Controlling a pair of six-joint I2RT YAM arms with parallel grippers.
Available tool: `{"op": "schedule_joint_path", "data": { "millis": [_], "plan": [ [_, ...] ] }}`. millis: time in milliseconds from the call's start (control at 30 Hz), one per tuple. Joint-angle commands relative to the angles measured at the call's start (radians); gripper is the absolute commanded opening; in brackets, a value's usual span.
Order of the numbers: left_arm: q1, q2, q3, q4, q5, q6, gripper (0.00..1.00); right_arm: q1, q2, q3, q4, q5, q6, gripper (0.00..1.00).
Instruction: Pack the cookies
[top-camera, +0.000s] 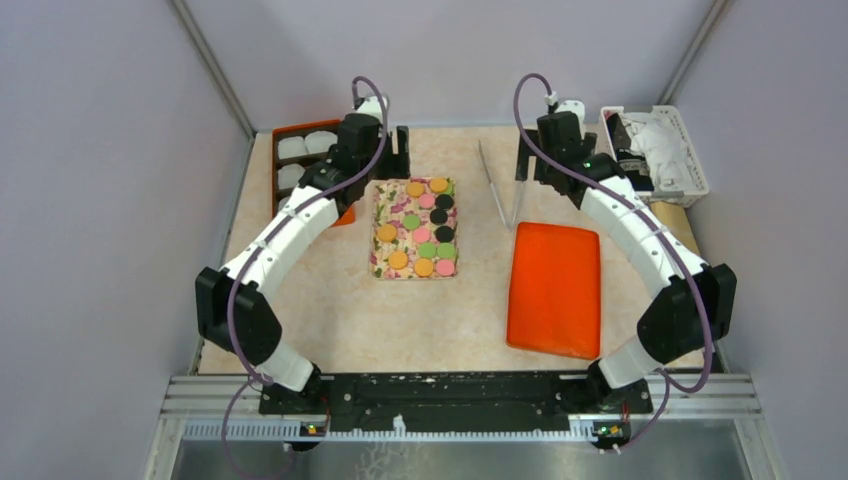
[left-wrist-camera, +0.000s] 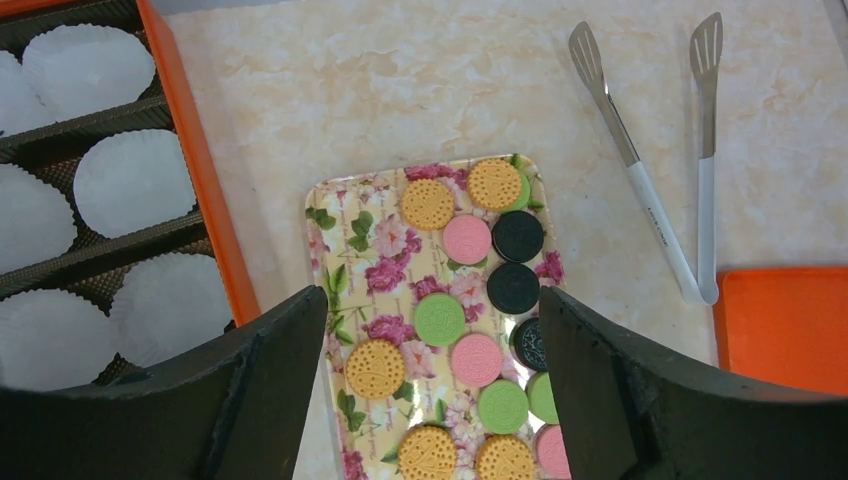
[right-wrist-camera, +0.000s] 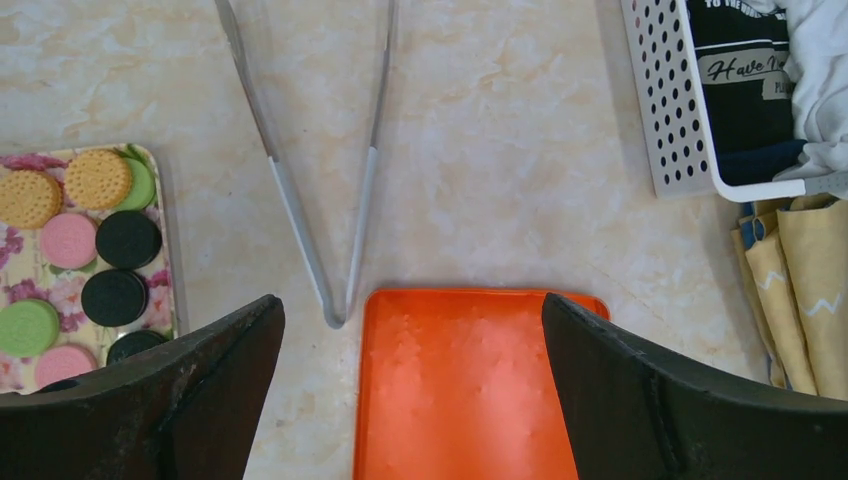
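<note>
Several cookies (top-camera: 420, 228), orange, pink, green and black, lie flat on a floral tray (top-camera: 385, 192) at the table's middle back. In the left wrist view the cookies (left-wrist-camera: 467, 238) lie under and ahead of my open, empty left gripper (left-wrist-camera: 432, 320), which hovers by the tray's (left-wrist-camera: 385, 265) far end. An orange box (top-camera: 290, 130) with white paper cups (left-wrist-camera: 130, 180) stands left of the tray. My right gripper (right-wrist-camera: 412, 330) is open and empty above the far edge of a flat orange lid (right-wrist-camera: 470, 390). A few cookies (right-wrist-camera: 128, 240) show at the left of that view.
Metal tongs (top-camera: 497, 185) lie spread between the tray and the orange lid (top-camera: 555, 288); they also show in the wrist views (left-wrist-camera: 640, 190) (right-wrist-camera: 300, 230). A white perforated basket (top-camera: 690, 160) with cloths stands at the back right, with yellow cloth (right-wrist-camera: 800, 280) beside it.
</note>
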Motion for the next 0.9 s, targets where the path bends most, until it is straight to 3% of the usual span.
{"op": "schedule_joint_path", "data": {
  "millis": [0, 133, 233, 367, 467, 567, 633, 800, 867],
  "plan": [
    [0.003, 0.015, -0.002, 0.028, -0.011, -0.009, 0.84, 0.01, -0.019, -0.007, 0.055, -0.054, -0.025, 0.99],
    [0.007, 0.032, -0.016, 0.033, -0.021, -0.014, 0.84, 0.01, -0.022, -0.04, 0.09, -0.132, -0.034, 0.99],
    [0.016, 0.066, -0.02, 0.017, -0.03, -0.028, 0.77, 0.011, -0.021, -0.073, 0.123, -0.222, -0.027, 0.99],
    [0.029, 0.133, -0.022, 0.007, -0.02, -0.041, 0.53, 0.011, -0.031, -0.134, 0.164, -0.283, -0.012, 0.99],
    [0.032, 0.191, -0.005, -0.024, -0.026, -0.061, 0.27, 0.011, -0.033, -0.157, 0.178, -0.273, -0.019, 0.99],
    [0.032, 0.257, 0.026, -0.057, -0.028, -0.079, 0.16, 0.012, -0.017, -0.159, 0.179, -0.259, -0.024, 0.99],
    [0.032, 0.299, 0.05, -0.076, -0.029, -0.081, 0.13, 0.011, 0.0, -0.159, 0.175, -0.258, -0.023, 0.99],
    [0.034, 0.364, 0.065, -0.085, -0.078, -0.092, 0.15, 0.012, 0.016, -0.18, 0.192, -0.275, -0.007, 0.99],
    [0.038, 0.392, 0.067, -0.082, -0.08, -0.096, 0.1, 0.012, 0.017, -0.186, 0.195, -0.276, -0.004, 0.99]
  ]
}}
